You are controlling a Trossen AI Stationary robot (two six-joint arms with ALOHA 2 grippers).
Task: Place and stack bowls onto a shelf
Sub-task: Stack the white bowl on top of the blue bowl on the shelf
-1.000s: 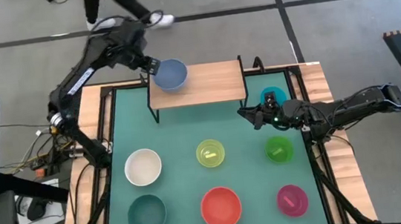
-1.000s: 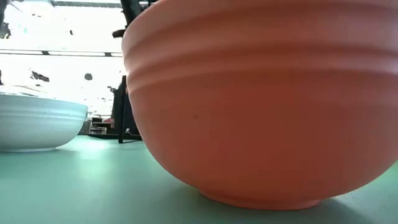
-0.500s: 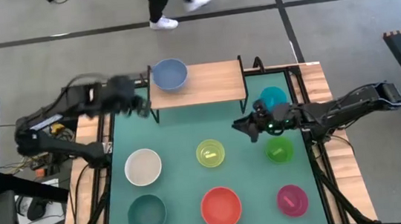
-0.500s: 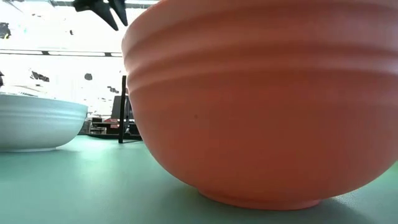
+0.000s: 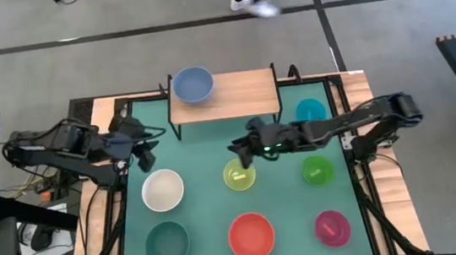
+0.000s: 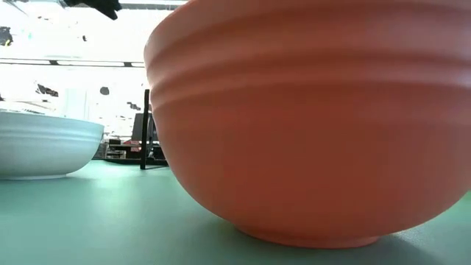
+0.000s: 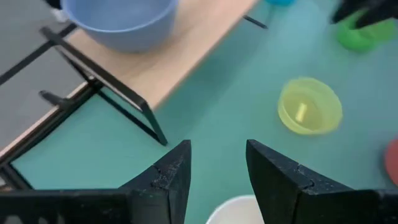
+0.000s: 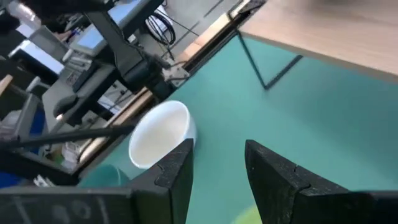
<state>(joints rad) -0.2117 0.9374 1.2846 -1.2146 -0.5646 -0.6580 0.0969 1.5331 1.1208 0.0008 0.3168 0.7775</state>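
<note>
The blue bowl [image 5: 193, 84] [image 7: 118, 18] sits upright on the left end of the wooden shelf [image 5: 242, 96] [image 7: 186, 59]. On the green mat stand the white bowl [image 5: 163, 189], yellow-green bowl [image 5: 239, 175], green bowl [image 5: 317, 170], cyan bowl [image 5: 309, 110], dark teal bowl [image 5: 167, 243], red bowl [image 5: 251, 236] [image 6: 316, 118] and magenta bowl [image 5: 332, 228]. My left gripper [image 5: 144, 153] [image 7: 217, 174] hovers open just beyond the white bowl's [image 7: 239, 211] far rim. My right gripper [image 5: 239, 153] [image 8: 217, 168] hovers open over the yellow-green bowl's far edge.
The shelf's black legs [image 5: 176, 133] stand on the mat's far part. Bare mat lies between the shelf and the bowl rows. A person's feet [image 5: 253, 6] cross the floor beyond the table. The low view is mostly filled by the red bowl.
My left gripper has drawn away from the blue bowl on the shelf, swinging toward the table's left edge, then nearward to above the white bowl. My right gripper has travelled left from beside the cyan bowl to above the yellow-green bowl. The blue bowl has stayed on the shelf.
</note>
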